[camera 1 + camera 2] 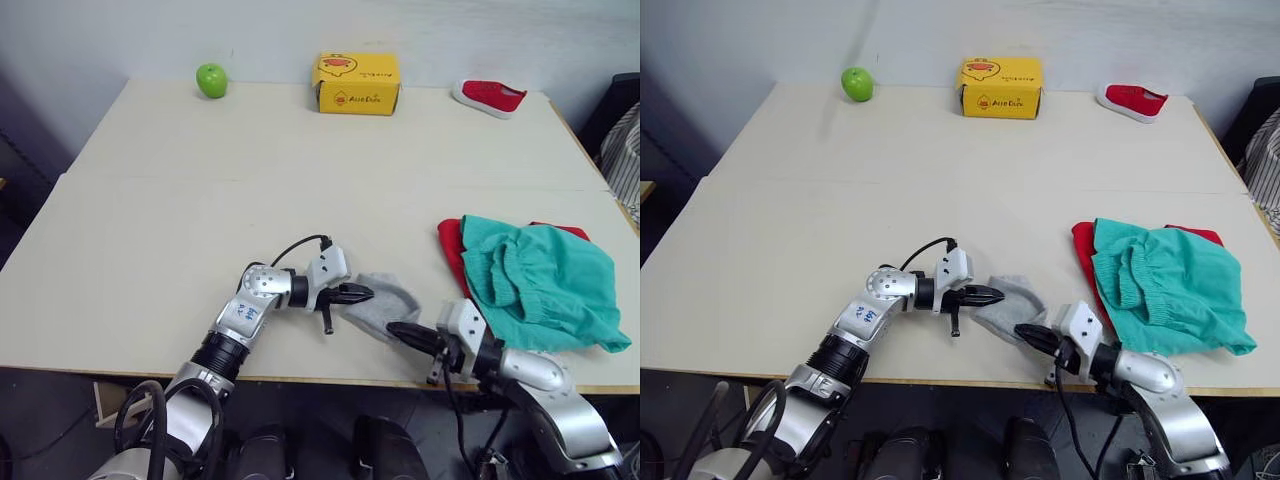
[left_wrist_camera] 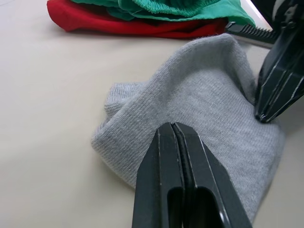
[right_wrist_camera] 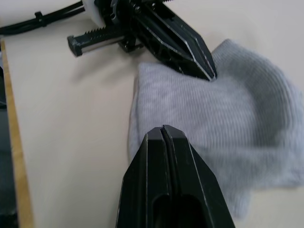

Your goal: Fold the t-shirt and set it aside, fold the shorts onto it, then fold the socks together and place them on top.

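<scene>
The grey socks (image 1: 386,304) lie as one small rumpled bundle near the table's front edge. My left gripper (image 1: 368,293) is shut, its tip resting on the bundle's left side, with no fabric seen between the fingers (image 2: 173,142). My right gripper (image 1: 393,328) is also shut, its tip at the bundle's near edge (image 3: 163,129). To the right, the teal shorts (image 1: 540,280) lie spread over the folded red t-shirt (image 1: 450,243), of which just the left and far edges show.
At the table's far edge stand a green apple (image 1: 211,80), a yellow box (image 1: 356,83) and a small red shoe (image 1: 489,96). The wide middle and left of the table (image 1: 150,230) are bare. The front edge (image 1: 300,378) runs close under both grippers.
</scene>
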You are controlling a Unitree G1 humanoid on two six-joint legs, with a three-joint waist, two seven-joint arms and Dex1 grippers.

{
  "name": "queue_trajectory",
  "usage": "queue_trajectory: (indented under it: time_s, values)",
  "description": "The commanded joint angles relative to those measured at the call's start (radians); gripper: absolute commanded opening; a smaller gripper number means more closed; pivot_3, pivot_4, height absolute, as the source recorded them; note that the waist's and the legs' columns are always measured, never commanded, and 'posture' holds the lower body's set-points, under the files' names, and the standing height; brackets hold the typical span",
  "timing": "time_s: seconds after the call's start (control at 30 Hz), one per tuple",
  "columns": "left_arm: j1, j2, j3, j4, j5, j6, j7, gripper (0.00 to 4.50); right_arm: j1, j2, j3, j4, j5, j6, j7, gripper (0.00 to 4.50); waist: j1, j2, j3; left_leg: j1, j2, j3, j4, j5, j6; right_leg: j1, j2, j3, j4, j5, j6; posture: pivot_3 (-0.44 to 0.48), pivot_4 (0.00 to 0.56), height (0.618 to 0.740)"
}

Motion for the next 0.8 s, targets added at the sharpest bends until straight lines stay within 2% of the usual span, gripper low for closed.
queue_trajectory:
  time_s: [0.03,0.13,0.3,0.37,0.5,0.53,0.67,0.8]
  values:
    - [0.024,0.011,-0.018,0.007,0.028,0.017,0.006,0.03,0.035,-0.015,-0.135,-0.132,0.169,0.092,-0.03,0.0,0.0,0.0,0.0,0.001,0.0,0.0,0.0,0.0,0.0,0.0,0.0,0.0,0.0,0.0,0.0,0.0,0.15,0.74]
    - [0.031,0.019,-0.004,-0.006,0.014,-0.002,-0.001,0.0,0.113,-0.057,-0.281,-0.227,0.574,0.424,-0.164,0.59,0.005,0.0,0.0,0.001,0.001,-0.002,0.0,0.0,0.0,0.001,-0.001,0.001,0.001,0.0,-0.001,0.0,0.15,0.74]
    - [0.042,0.025,0.011,-0.029,0.002,-0.024,-0.008,0.0,0.213,-0.202,-0.375,-0.148,1.089,0.785,-0.448,2.25,0.018,0.0,0.0,0.001,0.002,-0.003,0.0,-0.003,0.005,0.001,-0.005,0.005,0.0,-0.001,-0.002,0.0,0.15,0.74]
    - [0.047,0.025,0.012,-0.035,0.004,-0.025,-0.007,0.0,0.223,-0.238,-0.374,-0.108,1.221,0.834,-0.536,3.01,0.019,0.0,0.0,0.001,0.003,-0.002,0.0,-0.004,0.005,0.001,-0.005,0.005,-0.001,0.0,-0.003,0.0,0.15,0.74]
    - [0.059,0.026,0.012,-0.042,0.005,-0.027,-0.007,0.0,0.163,-0.215,-0.327,-0.034,1.364,0.825,-0.706,4.38,0.02,0.0,0.0,0.001,0.003,-0.002,0.0,-0.004,0.005,0.001,-0.003,0.005,-0.001,0.0,-0.004,0.0,0.15,0.74]
    - [0.065,0.024,0.01,-0.05,0.006,-0.024,-0.004,0.0,0.157,-0.214,-0.323,-0.021,1.385,0.827,-0.733,4.45,0.021,0.0,0.0,0.0,0.003,-0.002,0.0,-0.004,0.005,0.001,-0.002,0.004,-0.001,0.0,-0.004,0.0,0.15,0.74]
    - [0.059,0.035,0.007,-0.03,0.012,-0.035,-0.017,0.0,-0.025,-0.161,-0.188,0.082,1.498,0.818,-0.923,4.45,0.017,-0.003,-0.001,0.0,0.003,-0.001,0.0,-0.003,0.005,0.001,0.001,0.004,-0.001,0.0,-0.003,0.0,0.15,0.74]
    - [0.067,0.039,0.007,-0.047,0.011,-0.024,-0.011,0.0,-0.088,-0.147,-0.137,0.152,1.507,0.835,-1.009,4.45,0.019,-0.002,-0.002,0.0,0.003,0.0,0.0,-0.003,0.005,0.0,0.001,0.004,-0.001,0.001,-0.003,0.0,0.15,0.74]
